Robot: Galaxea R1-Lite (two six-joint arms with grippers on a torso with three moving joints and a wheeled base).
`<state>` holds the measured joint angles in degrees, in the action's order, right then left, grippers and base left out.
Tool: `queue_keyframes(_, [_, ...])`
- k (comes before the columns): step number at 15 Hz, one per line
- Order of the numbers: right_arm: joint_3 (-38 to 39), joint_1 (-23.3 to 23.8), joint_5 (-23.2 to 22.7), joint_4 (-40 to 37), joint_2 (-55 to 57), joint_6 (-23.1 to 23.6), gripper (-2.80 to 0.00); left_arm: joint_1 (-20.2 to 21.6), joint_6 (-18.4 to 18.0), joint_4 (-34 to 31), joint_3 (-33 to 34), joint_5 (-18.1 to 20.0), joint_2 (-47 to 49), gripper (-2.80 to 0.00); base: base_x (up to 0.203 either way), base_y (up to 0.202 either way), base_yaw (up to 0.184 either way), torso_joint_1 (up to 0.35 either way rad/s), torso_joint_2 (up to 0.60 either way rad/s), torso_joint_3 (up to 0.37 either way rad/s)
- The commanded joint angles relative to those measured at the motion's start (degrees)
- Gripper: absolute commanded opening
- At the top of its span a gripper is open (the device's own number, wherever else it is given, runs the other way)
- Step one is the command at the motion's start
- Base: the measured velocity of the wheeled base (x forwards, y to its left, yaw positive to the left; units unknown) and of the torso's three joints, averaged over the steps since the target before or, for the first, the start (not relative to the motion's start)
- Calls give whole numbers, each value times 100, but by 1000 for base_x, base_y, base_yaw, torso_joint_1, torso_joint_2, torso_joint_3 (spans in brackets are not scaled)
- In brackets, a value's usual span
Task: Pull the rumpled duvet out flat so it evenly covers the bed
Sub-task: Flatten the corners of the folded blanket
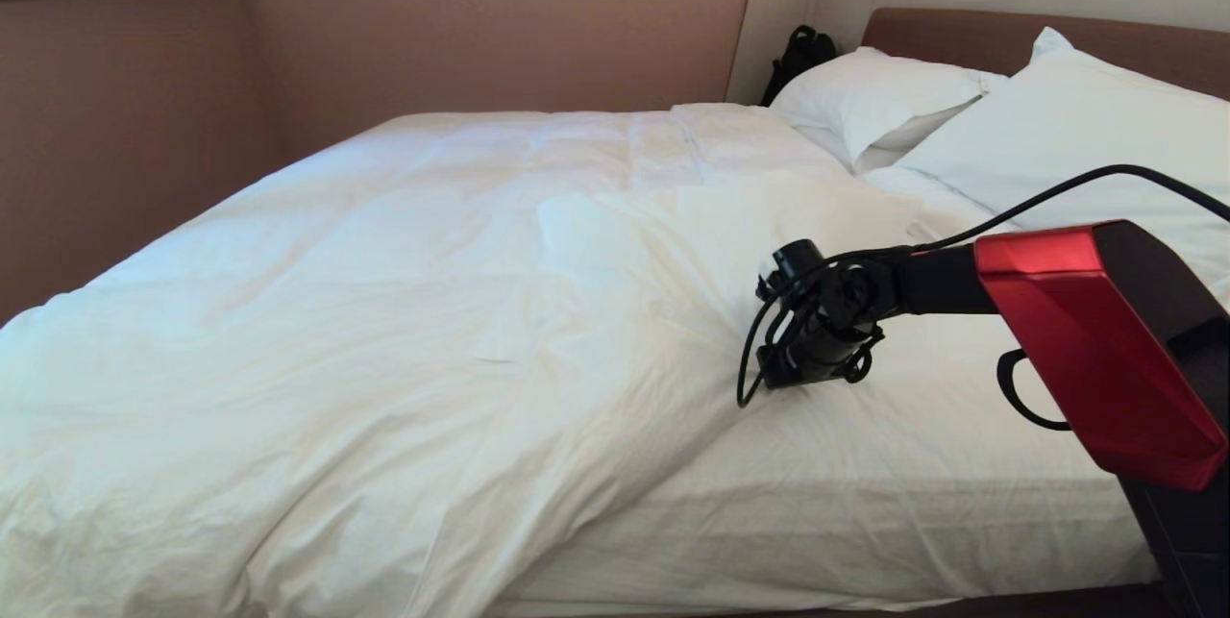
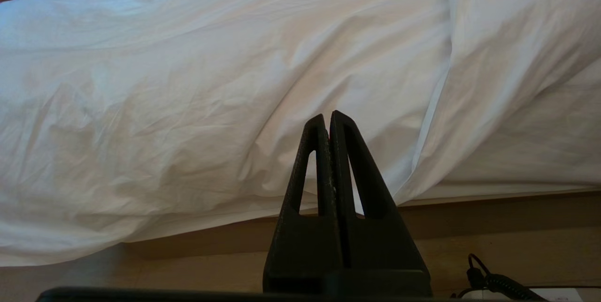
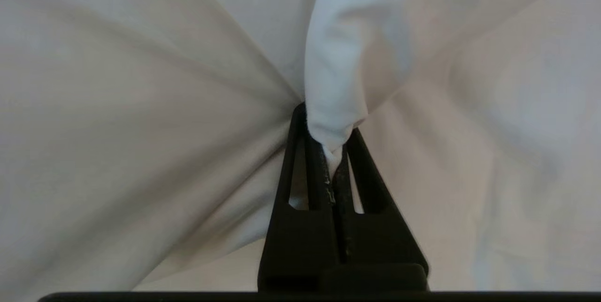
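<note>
One fold of the duvet [image 3: 335, 81] is pinched by the right gripper [image 3: 334, 151]; left gripper [image 2: 328, 119] is clenched, empty. Step: spreading. Next, a pull toward four o'clock over bare sheet [image 1: 865, 464] is called for.

no readable text, labels or signs
</note>
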<state>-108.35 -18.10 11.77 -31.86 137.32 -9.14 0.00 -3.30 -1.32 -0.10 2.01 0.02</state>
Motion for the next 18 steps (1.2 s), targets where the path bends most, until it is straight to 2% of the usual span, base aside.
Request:
queue_keyframes(1, [7, 0, 62, 189, 14, 52, 0, 0, -4, 0, 1, 1, -2, -280, 0, 0, 0, 0, 0, 0])
queue_keyframes(7, [136, -29, 78, 162, -377, 21, 0, 0, -12, -9, 1, 10, -2, -280, 0, 0, 0, 0, 0, 0])
queue_keyframes(12, [517, -185, 10, 418, -1198, -44, 0, 0, -4, 0, 1, 1, -2, -280, 0, 0, 0, 0, 0, 0])
queue_keyframes(13, [523, -185, 19, 603, -1198, -20, 0, 0, -4, 0, 1, 1, -2, -280, 0, 0, 0, 0, 0, 0])
queue_keyframes(15, [445, -185, 22, 1497, -1230, 203, 0, 0, -4, 0, 1, 1, -2, -280, 0, 0, 0, 0, 0, 0])
queue_keyframes(18, [8, -193, -12, 1659, -1128, 378, 0, 0, -4, 0, 1, 1, -2, -280, 0, 0, 0, 0, 0, 0])
